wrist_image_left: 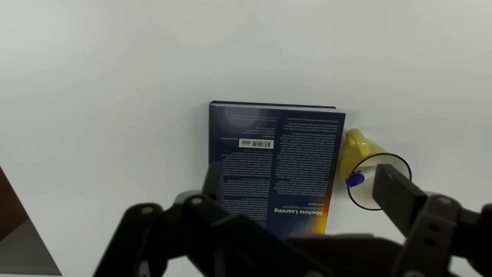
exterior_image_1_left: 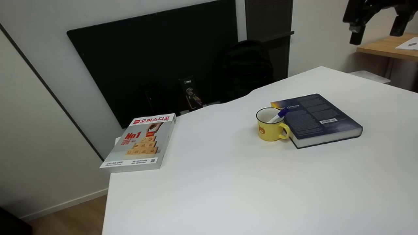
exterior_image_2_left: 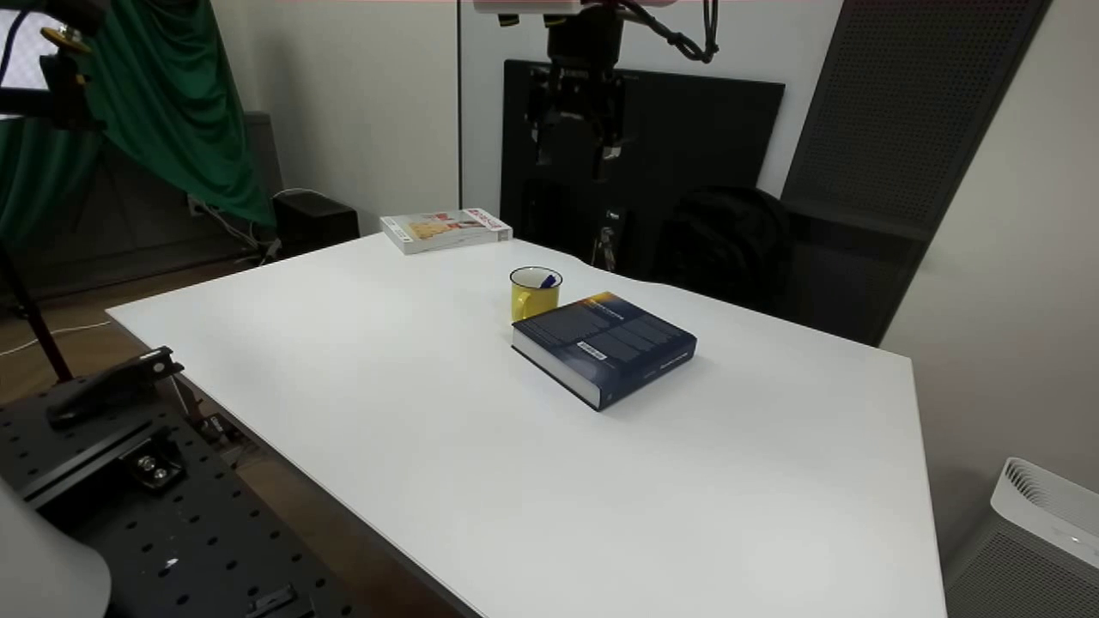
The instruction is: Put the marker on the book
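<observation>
We find the marker [exterior_image_1_left: 278,116] tilted inside the yellow mug [exterior_image_1_left: 269,131], its blue-purple cap [wrist_image_left: 355,179] over the rim; the mug stands in from the curved edge of the surface [exterior_image_1_left: 202,195], just beside the dark navy book [exterior_image_1_left: 321,115], which lies flat, though we cannot tell whether the two touch; at a corner of the surface we see the white-and-red book [exterior_image_1_left: 138,143]; our gripper [wrist_image_left: 301,188] hangs well above the surface with its fingers [wrist_image_left: 398,200] spread wide.
</observation>
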You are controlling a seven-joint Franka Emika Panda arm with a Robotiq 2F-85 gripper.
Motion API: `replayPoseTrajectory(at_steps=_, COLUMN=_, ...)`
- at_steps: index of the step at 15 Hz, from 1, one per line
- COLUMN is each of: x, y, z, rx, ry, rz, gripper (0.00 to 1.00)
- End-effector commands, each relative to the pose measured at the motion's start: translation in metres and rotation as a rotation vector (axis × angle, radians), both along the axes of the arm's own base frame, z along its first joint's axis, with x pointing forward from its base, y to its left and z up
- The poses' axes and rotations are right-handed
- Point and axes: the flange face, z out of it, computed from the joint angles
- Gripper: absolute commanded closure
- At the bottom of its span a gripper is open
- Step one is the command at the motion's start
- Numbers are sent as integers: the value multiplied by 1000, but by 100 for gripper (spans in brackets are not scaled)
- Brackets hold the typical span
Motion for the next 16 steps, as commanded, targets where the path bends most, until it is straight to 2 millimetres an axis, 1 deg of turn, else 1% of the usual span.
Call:
replayPoseTrajectory(at_steps=1, x=0, y=0, z=1, rx=0, ry=1, rz=0, gripper=0)
replayPoseTrajectory(at_steps=6, x=33, y=1, z=-47, rx=3, ry=-1, rz=0, gripper=0)
replayPoseTrajectory(at_steps=9, x=61, y=2, z=-73, rx=29, ry=-46, rz=-15, gripper=0)
replayPoseTrajectory(at_steps=13, x=97, y=4, z=-99, rx=63, ry=-93, rz=-34, gripper=0)
replayPoseTrajectory(at_steps=16, x=119, y=8, z=-119, rx=115, ry=-138, rz=-71, gripper=0)
